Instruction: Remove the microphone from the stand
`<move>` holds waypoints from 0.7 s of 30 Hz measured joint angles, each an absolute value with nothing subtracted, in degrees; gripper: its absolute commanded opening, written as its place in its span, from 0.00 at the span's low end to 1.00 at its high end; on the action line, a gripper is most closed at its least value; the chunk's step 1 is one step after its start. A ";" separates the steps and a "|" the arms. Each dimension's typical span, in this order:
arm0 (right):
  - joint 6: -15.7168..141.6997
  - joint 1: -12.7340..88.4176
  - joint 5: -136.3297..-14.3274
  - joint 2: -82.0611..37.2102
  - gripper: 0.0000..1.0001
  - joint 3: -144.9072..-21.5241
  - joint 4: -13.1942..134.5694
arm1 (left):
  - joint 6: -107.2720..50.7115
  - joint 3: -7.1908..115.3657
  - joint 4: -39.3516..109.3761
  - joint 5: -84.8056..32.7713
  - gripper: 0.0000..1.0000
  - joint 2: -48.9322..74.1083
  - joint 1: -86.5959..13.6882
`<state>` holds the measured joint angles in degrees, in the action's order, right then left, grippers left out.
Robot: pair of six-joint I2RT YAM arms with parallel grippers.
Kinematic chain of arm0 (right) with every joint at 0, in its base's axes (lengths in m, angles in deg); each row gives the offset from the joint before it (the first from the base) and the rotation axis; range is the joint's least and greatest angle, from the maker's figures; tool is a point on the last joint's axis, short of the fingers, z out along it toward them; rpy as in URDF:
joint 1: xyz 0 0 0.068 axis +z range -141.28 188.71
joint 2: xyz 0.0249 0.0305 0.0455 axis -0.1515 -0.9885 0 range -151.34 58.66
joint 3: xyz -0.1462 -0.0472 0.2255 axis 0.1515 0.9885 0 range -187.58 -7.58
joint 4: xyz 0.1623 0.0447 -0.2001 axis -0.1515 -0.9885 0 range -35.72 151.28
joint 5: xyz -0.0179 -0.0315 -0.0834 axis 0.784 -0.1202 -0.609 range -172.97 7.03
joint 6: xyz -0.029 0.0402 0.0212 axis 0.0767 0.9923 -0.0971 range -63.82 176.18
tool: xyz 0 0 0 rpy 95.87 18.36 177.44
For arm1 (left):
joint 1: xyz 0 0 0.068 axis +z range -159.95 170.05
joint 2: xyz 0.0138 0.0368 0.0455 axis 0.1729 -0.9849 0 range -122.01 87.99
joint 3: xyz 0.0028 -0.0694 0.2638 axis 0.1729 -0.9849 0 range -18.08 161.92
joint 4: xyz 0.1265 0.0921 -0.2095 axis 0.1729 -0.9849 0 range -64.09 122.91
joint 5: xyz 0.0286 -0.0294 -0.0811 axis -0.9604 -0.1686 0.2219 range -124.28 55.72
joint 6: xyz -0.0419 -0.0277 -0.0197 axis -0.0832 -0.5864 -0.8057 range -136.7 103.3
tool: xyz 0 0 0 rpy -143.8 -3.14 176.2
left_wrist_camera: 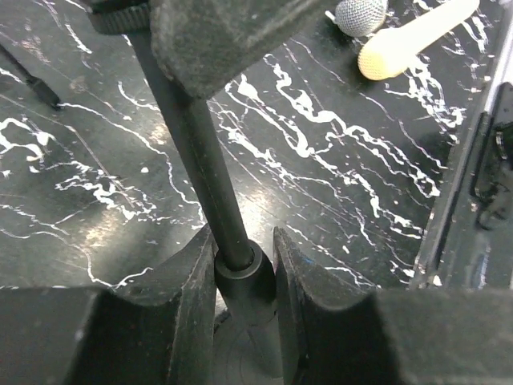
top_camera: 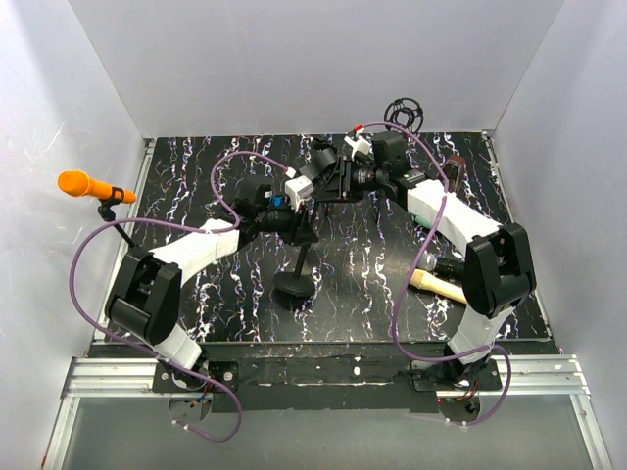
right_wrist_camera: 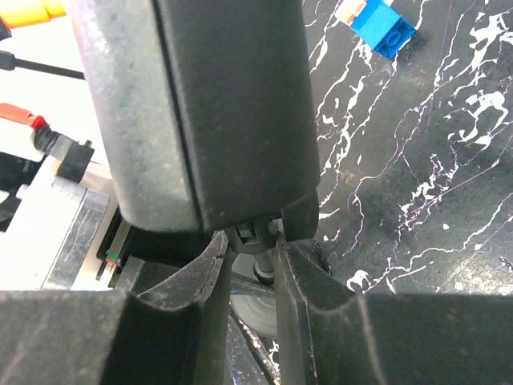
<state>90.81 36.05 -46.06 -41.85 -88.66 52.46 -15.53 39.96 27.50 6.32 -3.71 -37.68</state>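
Observation:
A black microphone stand with a round base [top_camera: 294, 285] stands mid-table. My left gripper [top_camera: 284, 217] is shut on its pole; in the left wrist view the fingers [left_wrist_camera: 244, 269] squeeze the collar of the pole [left_wrist_camera: 200, 152]. My right gripper [top_camera: 328, 181] is at the stand's top. In the right wrist view its fingers [right_wrist_camera: 252, 241] pinch the small joint under a large black body [right_wrist_camera: 216, 104]. I cannot tell whether that body is the microphone or its clip. A finger of my right gripper fills the top of the left wrist view [left_wrist_camera: 216, 32].
An orange microphone [top_camera: 83, 184] sits on a second stand at the far left. A beige microphone [top_camera: 438, 285] lies at the right and also shows in the left wrist view [left_wrist_camera: 417, 36]. A black wheel-shaped part [top_camera: 405, 111] lies at the back. Purple cables loop over the mat.

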 measured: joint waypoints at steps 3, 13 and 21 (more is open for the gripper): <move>90.48 36.11 -47.73 -41.77 0.01 -88.75 52.40 | -15.16 39.89 26.91 -2.09 0.00 -2.26 -39.43; 90.72 37.38 -62.30 -41.44 0.01 -94.04 44.25 | -11.90 39.39 35.11 -48.12 0.29 -3.03 -53.66; 89.02 37.51 -58.65 -39.95 0.01 -92.16 46.69 | -14.50 39.41 31.72 -26.99 0.78 -3.14 -43.54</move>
<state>89.02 37.51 -58.65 -39.95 -92.16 46.69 -14.50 39.41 31.72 -26.99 -3.14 -43.54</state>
